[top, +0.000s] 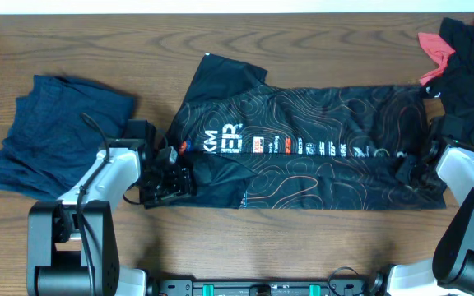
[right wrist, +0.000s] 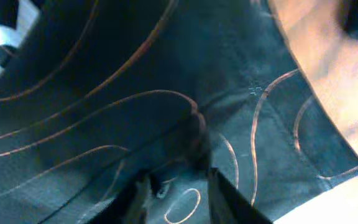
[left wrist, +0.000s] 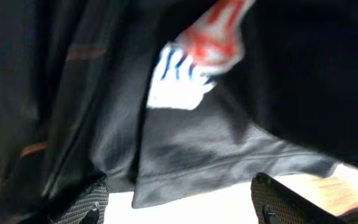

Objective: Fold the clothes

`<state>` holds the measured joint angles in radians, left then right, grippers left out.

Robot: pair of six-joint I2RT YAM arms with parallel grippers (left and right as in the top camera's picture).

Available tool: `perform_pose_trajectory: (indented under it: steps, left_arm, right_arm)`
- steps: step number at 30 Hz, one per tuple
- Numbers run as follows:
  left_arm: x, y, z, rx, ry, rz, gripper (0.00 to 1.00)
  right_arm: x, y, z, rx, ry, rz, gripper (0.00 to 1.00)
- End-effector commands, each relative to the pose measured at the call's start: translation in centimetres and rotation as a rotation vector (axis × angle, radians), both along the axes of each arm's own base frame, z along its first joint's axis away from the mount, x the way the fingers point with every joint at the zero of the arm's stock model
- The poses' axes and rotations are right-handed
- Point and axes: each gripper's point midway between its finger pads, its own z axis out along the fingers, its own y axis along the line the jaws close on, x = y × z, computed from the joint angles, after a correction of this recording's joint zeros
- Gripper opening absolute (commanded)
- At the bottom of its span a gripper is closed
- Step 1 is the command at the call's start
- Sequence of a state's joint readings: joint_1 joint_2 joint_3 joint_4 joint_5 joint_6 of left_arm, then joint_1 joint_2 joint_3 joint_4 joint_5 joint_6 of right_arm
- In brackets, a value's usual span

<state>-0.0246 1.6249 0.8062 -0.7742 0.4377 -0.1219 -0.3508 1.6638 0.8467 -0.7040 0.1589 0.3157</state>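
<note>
A thin black sports jersey (top: 319,140) with copper contour lines and white lettering is lying folded lengthwise across the middle of the brown wooden table (top: 97,41), running from 9 o'clock to 3 o'clock. The left gripper (top: 169,177) is sitting at the jersey's 8 o'clock corner; in its wrist view its fingers (left wrist: 89,202) are standing wide apart, with the hem lying just above the gap. The right gripper (top: 410,167) is sitting at the jersey's 4 o'clock edge, its fingers (right wrist: 225,198) standing narrow and still apart over the jersey fabric. A crumpled navy-blue garment (top: 52,136) is lying at 9 o'clock, and a black and coral-pink garment (top: 463,57) is lying at 2 o'clock.
</note>
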Motion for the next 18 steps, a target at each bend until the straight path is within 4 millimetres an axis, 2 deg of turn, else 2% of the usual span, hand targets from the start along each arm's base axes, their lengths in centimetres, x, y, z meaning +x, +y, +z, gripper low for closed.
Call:
perform_pose_trajectory:
  steps: [1, 7, 10, 12, 14, 15, 18]
  left_arm:
    - [-1.6, 0.6, -0.3, 0.035, 0.053, 0.01, 0.73]
    - [-3.7, 1.2, 0.0, 0.073, 0.14, 0.003, 0.72]
    - [-3.5, 1.3, 0.5, 0.076, 0.121, 0.003, 0.72]
    - [-2.7, 1.3, 1.4, 0.074, 0.068, 0.001, 0.72]
    - [-1.0, 1.2, 3.1, 0.072, -0.034, 0.005, 0.72]
    - [0.4, 1.1, 4.3, 0.066, -0.108, 0.007, 0.72]
    - [4.7, 0.6, 8.1, 0.037, -0.34, 0.005, 0.84]
  right_arm:
    - [-4.8, 0.2, -1.9, 0.018, 0.165, -0.076, 0.26]
    - [-6.8, -0.6, -1.7, 0.021, 0.219, -0.143, 0.27]
    - [-6.8, -1.1, -1.6, 0.02, 0.211, -0.159, 0.29]
    - [-6.1, -1.2, -1.2, 0.021, 0.193, -0.137, 0.31]
    - [-4.8, -0.9, -0.5, 0.051, 0.145, -0.109, 0.33]
    - [-3.7, -0.5, 0.1, 0.077, 0.103, -0.092, 0.34]
    - [-0.2, 0.3, 2.5, 0.143, -0.036, -0.047, 0.43]
